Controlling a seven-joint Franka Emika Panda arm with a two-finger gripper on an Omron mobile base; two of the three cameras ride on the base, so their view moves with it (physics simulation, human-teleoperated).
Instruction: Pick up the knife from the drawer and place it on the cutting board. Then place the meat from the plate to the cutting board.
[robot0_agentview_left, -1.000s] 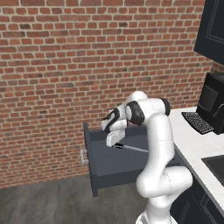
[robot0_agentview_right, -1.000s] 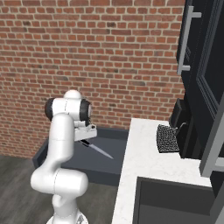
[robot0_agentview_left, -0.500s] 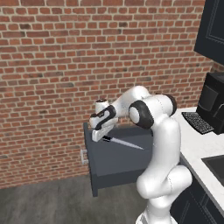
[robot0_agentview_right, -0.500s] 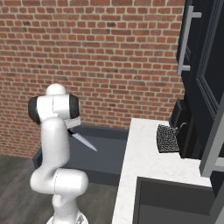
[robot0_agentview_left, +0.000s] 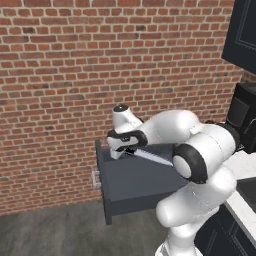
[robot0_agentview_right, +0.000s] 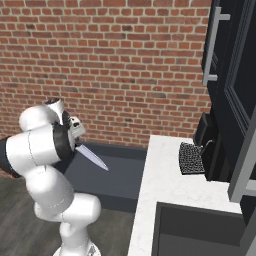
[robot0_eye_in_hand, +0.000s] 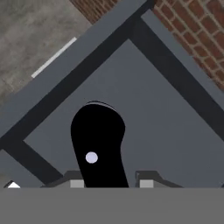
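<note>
a: two fingers (robot0_eye_in_hand: 111, 183) pinch the knife (robot0_agentview_left: 148, 157) by its black handle. in the hand view the handle (robot0_eye_in_hand: 98, 144) comes up right between them, and one finger tip (robot0_eye_in_hand: 77, 182) sits on each side of it.

b: where is the knife?

a: up in the air, over the open drawer (robot0_agentview_left: 131, 181). it is not touching the drawer floor. in the left base view the blade points away from the fingers, toward the robot's big joint. in the right base view the blade (robot0_agentview_right: 93, 157) slants down and to the right.

b: what does it look like?

a: the handle is smooth and black with a round end and a little pale dot on it. the blade is thin, silver-grey and ends in a sharp point.

b: and the drawer?

a: it is wide and shallow, dark grey-blue, with flat walls. it has a silver bar handle (robot0_eye_in_hand: 53, 57) on the front. behind it is a wall (robot0_agentview_left: 100, 60) of rough red bricks. the floor (robot0_agentview_left: 50, 232) is grey.

b: how is the arm bent?

a: it rises from the base, bends at a big round joint, then reaches out to its left over the drawer. the hand is turned so the fingers look down into the drawer.

b: anything else?

a: in the right base view a white desk (robot0_agentview_right: 172, 187) stands to the right, with a small dark thing (robot0_agentview_right: 192, 158) on it. i cannot tell what that thing is.
</note>
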